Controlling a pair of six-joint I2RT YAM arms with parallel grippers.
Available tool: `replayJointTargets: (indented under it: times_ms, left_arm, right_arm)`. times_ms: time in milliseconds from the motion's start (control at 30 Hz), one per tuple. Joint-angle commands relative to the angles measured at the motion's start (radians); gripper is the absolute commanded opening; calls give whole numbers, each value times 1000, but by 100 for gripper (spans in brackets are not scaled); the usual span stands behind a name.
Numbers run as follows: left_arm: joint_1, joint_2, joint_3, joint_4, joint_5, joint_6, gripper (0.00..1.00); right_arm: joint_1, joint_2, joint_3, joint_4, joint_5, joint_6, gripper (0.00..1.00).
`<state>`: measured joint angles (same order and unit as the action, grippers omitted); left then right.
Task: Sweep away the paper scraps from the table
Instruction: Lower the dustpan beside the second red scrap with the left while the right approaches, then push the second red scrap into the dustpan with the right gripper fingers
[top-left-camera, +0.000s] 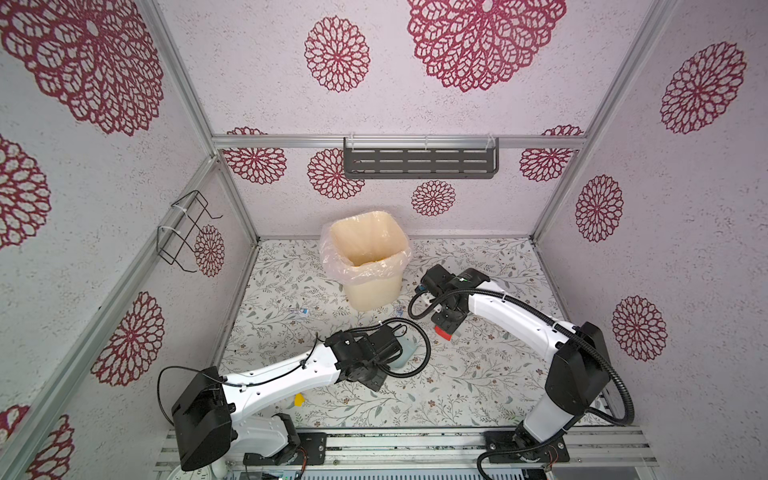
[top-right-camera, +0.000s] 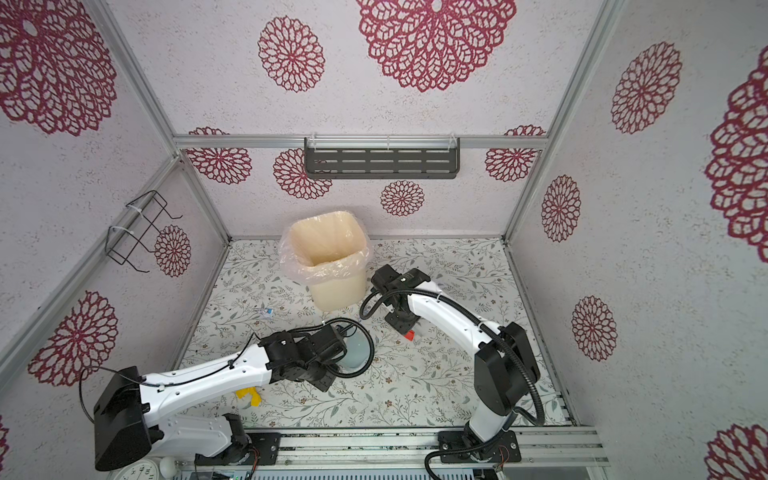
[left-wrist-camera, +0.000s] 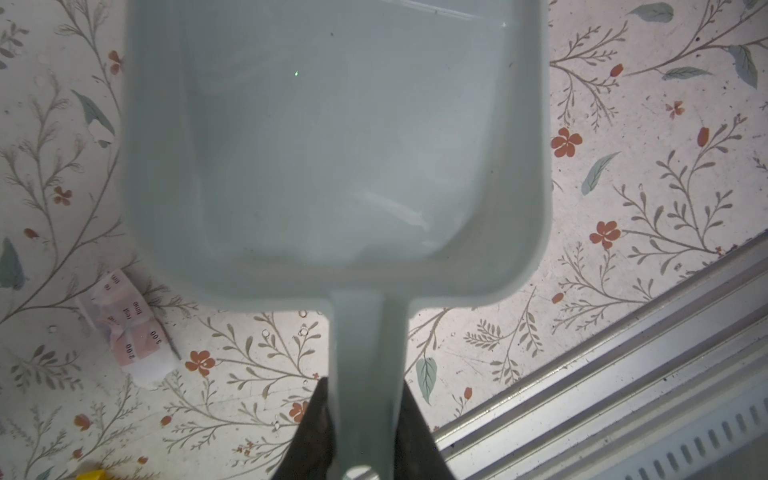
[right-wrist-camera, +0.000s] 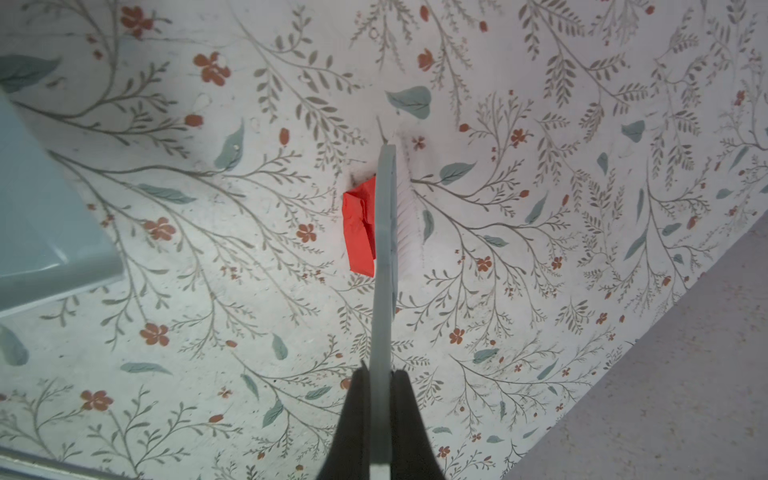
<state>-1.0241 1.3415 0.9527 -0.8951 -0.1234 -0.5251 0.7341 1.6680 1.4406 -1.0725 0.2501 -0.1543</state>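
My left gripper (left-wrist-camera: 365, 384) is shut on the handle of the pale blue dustpan (left-wrist-camera: 332, 145), whose pan (top-left-camera: 408, 351) shows past the wrist in both top views (top-right-camera: 354, 353). My right gripper (right-wrist-camera: 381, 376) is shut on the handle of the hand brush (right-wrist-camera: 384, 232), held edge-on with its white bristles on the table (right-wrist-camera: 208, 291). A red paper scrap (right-wrist-camera: 359, 228) lies against the brush head (top-left-camera: 444, 333). A yellow scrap (top-left-camera: 299, 400) lies beside the left arm. A whitish-pink printed scrap (left-wrist-camera: 129, 328) lies by the pan's rear corner. A small blue scrap (top-left-camera: 302, 311) lies left of the bin.
A cream bin (top-left-camera: 368, 257) with a clear liner stands at the back middle. A tiny clear bit (top-left-camera: 399, 309) lies at its foot. An aluminium rail (top-left-camera: 415, 440) runs along the front edge. On the walls hang a dark shelf (top-left-camera: 419, 162) and a wire rack (top-left-camera: 187, 232).
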Motion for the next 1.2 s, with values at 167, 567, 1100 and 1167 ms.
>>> replayJointTargets:
  times_ms: [167, 567, 1100, 1167]
  left_arm:
    - [-35, 27, 7, 2, 26, 4, 0]
    - [-52, 110, 78, -30, 61, 122, 0]
    - [-32, 225, 128, -40, 107, 223, 0]
    - [-28, 232, 125, -36, 119, 225, 0]
  right_arm:
    - [66, -62, 73, -134, -157, 142, 0]
    - [-49, -97, 98, -154, -127, 254, 0]
    - [-116, -46, 136, -161, -168, 229, 0]
    - [-116, -39, 138, -158, -170, 228, 0]
